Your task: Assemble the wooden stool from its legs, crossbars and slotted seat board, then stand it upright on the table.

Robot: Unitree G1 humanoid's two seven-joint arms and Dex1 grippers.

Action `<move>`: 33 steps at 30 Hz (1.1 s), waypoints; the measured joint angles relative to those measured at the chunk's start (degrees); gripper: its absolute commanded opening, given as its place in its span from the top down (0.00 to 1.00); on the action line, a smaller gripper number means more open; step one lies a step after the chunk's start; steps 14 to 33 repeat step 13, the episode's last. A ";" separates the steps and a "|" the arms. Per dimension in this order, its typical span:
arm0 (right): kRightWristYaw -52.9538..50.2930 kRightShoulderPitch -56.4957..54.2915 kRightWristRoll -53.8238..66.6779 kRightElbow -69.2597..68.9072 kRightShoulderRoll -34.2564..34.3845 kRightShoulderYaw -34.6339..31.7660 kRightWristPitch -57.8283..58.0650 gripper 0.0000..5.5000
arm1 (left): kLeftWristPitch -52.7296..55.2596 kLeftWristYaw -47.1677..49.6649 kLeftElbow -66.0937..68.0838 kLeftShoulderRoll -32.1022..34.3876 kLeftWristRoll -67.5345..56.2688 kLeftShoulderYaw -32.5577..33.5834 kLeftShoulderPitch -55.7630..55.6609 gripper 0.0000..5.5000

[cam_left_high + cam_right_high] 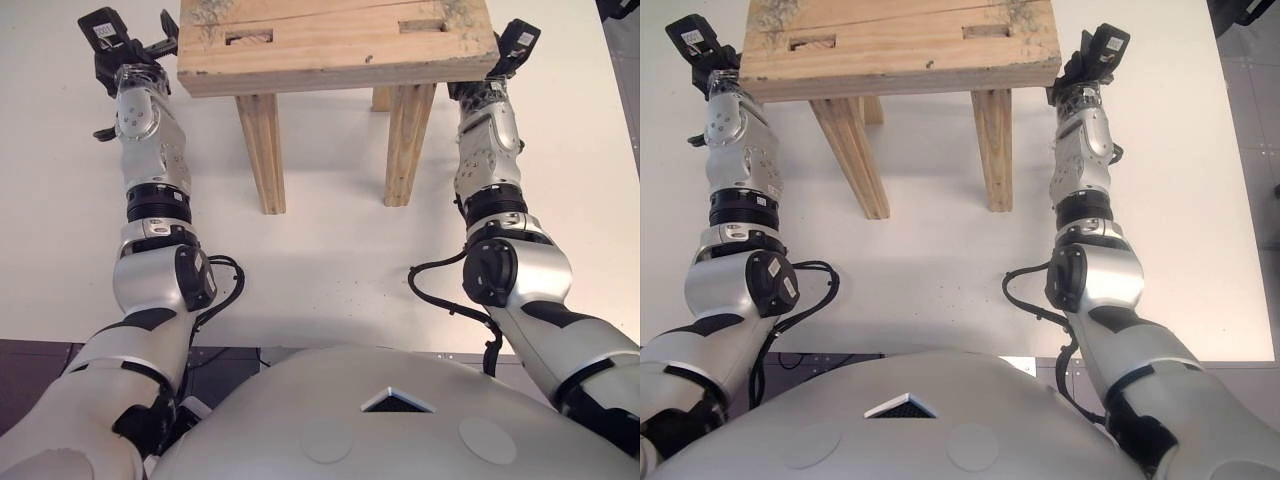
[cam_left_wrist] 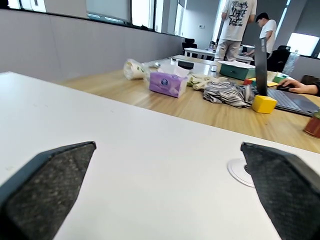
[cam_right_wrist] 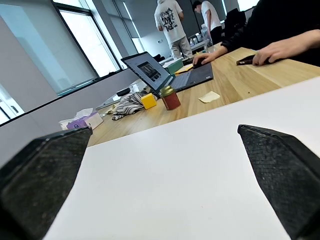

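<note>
The wooden stool stands upright on the white table. Its slotted seat board rests on pale legs, one at front left and one at front right. A back leg shows behind them. My left gripper sits just off the seat's left end, open, with only bare tabletop between its fingers. My right gripper is at the seat's right end, partly hidden by the board. Its fingers are spread wide and hold nothing.
The white table stretches on past both grippers, with a round grommet set into it. Beyond its far edge is a wooden desk carrying a tissue box, a laptop and small clutter. The table's near edge lies close to my torso.
</note>
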 measured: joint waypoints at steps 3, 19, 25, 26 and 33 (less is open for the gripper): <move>0.42 0.13 -0.17 -0.30 0.01 0.64 -0.07 0.02 | -0.56 -0.44 -0.26 -0.88 -0.03 -0.23 0.08 0.02; 0.59 0.15 -0.20 -0.37 0.06 1.18 -0.05 0.02 | -0.54 -5.05 -1.95 -3.04 -3.23 -0.05 0.30 0.02; 0.59 0.15 -0.20 -0.37 0.06 1.18 -0.05 0.02 | -0.54 -5.05 -1.95 -3.04 -3.23 -0.05 0.30 0.02; 0.59 0.15 -0.20 -0.37 0.06 1.18 -0.05 0.02 | -0.54 -5.05 -1.95 -3.04 -3.23 -0.05 0.30 0.02; 0.59 0.15 -0.20 -0.37 0.06 1.18 -0.05 0.02 | -0.54 -5.05 -1.95 -3.04 -3.23 -0.05 0.30 0.02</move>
